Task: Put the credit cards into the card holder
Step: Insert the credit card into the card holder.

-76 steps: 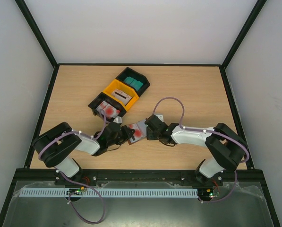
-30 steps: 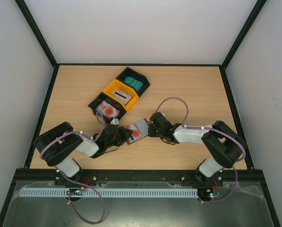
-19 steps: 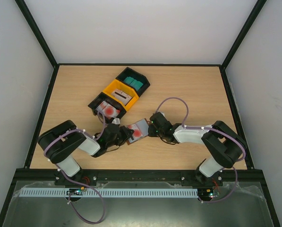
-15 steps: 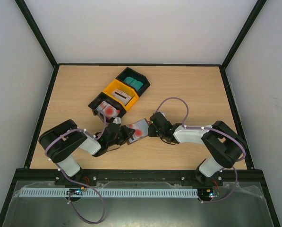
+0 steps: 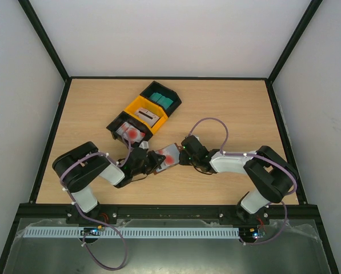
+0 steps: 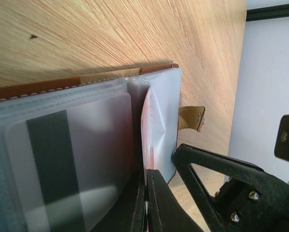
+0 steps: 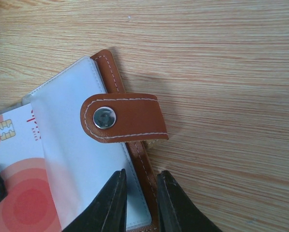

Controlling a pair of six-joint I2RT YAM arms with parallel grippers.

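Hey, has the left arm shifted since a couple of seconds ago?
Yes. The left arm has swung right, away from the table's left edge.

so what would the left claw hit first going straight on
Probably the clear plastic sleeve of the brown leather card holder, directly ahead of the left claw and its white, red-marked plastic card.

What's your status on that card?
Left gripper shut on red-and-white card, edge in sleeve. Right gripper part open around card holder edge. Nothing blocking.
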